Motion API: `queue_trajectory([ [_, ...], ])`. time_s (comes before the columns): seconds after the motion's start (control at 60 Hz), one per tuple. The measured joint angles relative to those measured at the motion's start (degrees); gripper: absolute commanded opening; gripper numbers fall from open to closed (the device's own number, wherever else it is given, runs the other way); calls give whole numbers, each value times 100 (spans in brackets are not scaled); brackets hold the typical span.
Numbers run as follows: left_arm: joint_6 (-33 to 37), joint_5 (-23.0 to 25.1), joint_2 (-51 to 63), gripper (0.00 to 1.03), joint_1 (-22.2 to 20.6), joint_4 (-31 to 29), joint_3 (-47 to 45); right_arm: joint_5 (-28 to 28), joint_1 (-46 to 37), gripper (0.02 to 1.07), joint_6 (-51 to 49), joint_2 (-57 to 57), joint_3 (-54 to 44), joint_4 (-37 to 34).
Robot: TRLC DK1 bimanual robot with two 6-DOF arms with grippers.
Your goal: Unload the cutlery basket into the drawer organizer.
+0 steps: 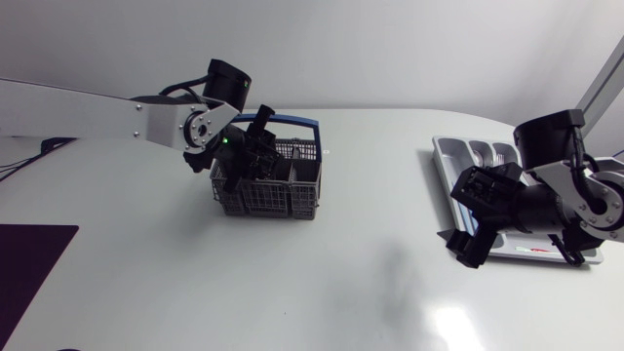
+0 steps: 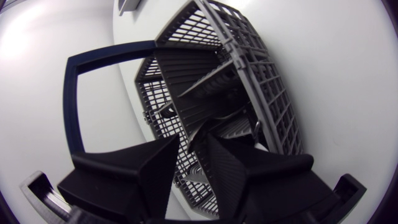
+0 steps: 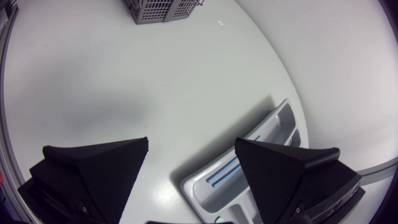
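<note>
Cutlery basket lies lengthwise across the table, left tool inside it, grip unclear; right tool released.

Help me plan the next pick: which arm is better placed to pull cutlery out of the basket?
Left. The left end effector is down inside the cutlery basket. The right end effector hangs open by the drawer organizer, across the table from the basket.
</note>
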Motion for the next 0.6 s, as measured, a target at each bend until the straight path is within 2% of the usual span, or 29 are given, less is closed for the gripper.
queue_trajectory([
  [0.067, 74, -72, 98, 24, -33, -2, 20, -2, -39, 102, -2, 0, -74, 7],
  [0.267, 365, -354, 302, 3, -131, 0, 208, -20, -136, 102, -90, 0, -181, 17],
  [0.6, 817, -629, 306, 3, -170, 20, 289, -24, -184, 102, -153, -7, -251, 42],
])
